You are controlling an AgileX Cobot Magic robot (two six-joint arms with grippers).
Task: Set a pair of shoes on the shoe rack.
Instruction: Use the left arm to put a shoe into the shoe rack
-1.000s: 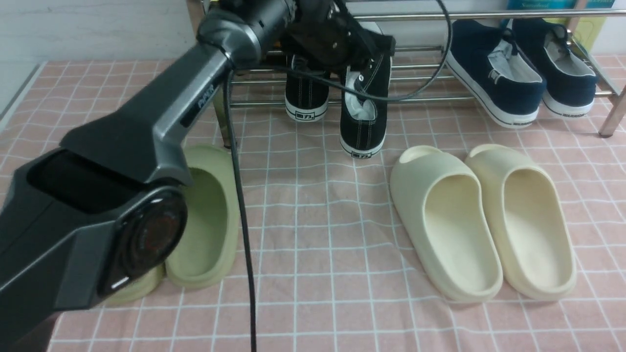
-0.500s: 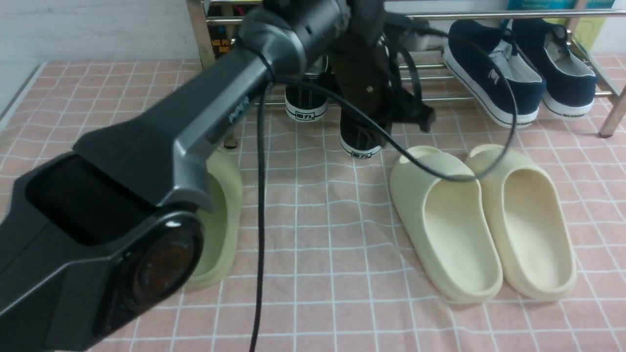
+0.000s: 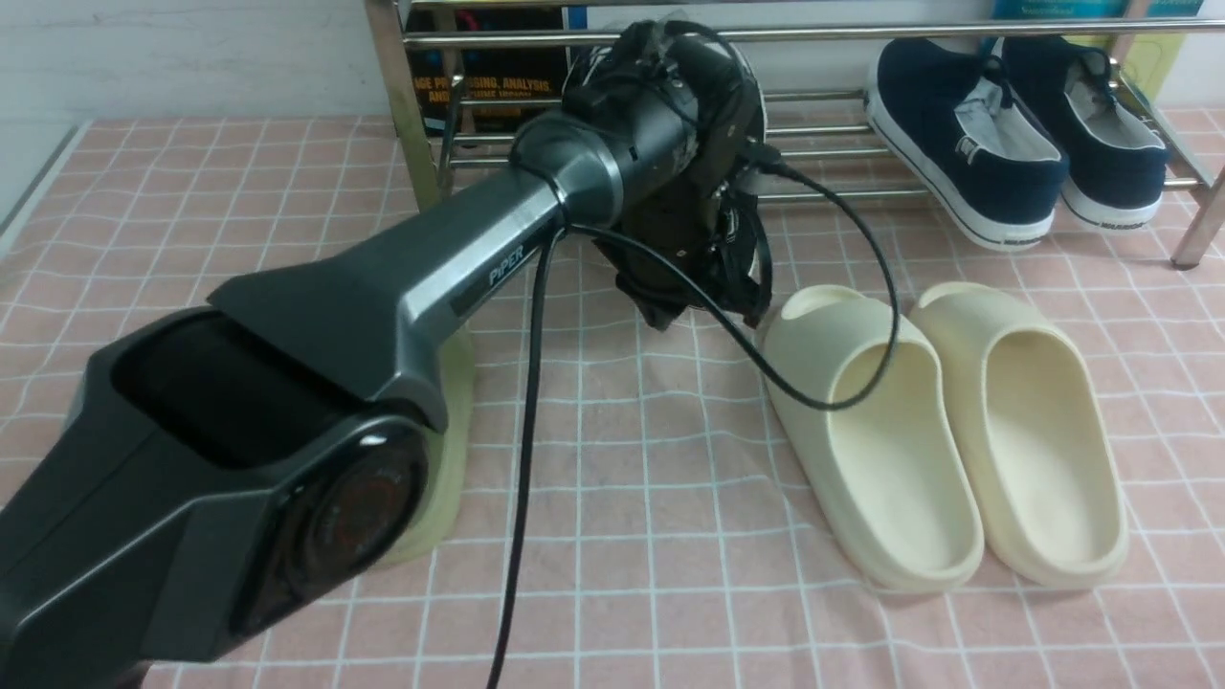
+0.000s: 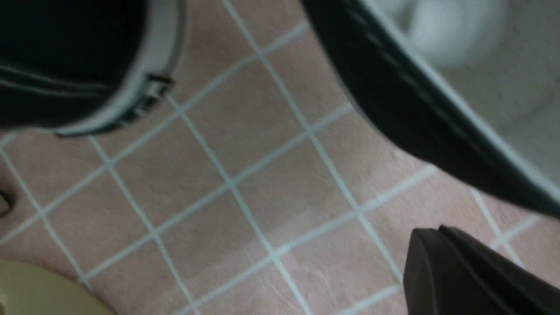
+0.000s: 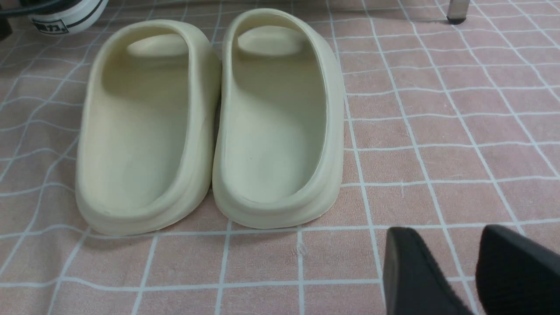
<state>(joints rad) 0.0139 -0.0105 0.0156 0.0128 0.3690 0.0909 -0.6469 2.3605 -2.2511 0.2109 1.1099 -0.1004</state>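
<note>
The pair of black sneakers is hidden behind my left arm in the front view. In the left wrist view one sneaker's heel (image 4: 83,65), with white sole and black label, shows beside the other sneaker's black side (image 4: 415,109), both over the pink checked cloth. One heel also shows in the right wrist view (image 5: 65,17). My left gripper (image 3: 665,306) (image 4: 442,232) points down in front of the chrome shoe rack (image 3: 823,33), shut and empty, close beside the second sneaker. My right gripper (image 5: 444,236) is open and empty, low over the cloth near the cream slides.
Two navy slip-on shoes (image 3: 967,144) sit on the rack at the right. Two cream slides (image 3: 871,431) (image 5: 144,122) lie on the cloth right of centre. A green slide (image 3: 450,450) is partly hidden under my left arm. Books (image 3: 488,86) stand behind the rack.
My left wrist has come down from above the rack bars toward the cloth and now covers both sneakers in the front view. The sneakers did not visibly move while they were in sight.
</note>
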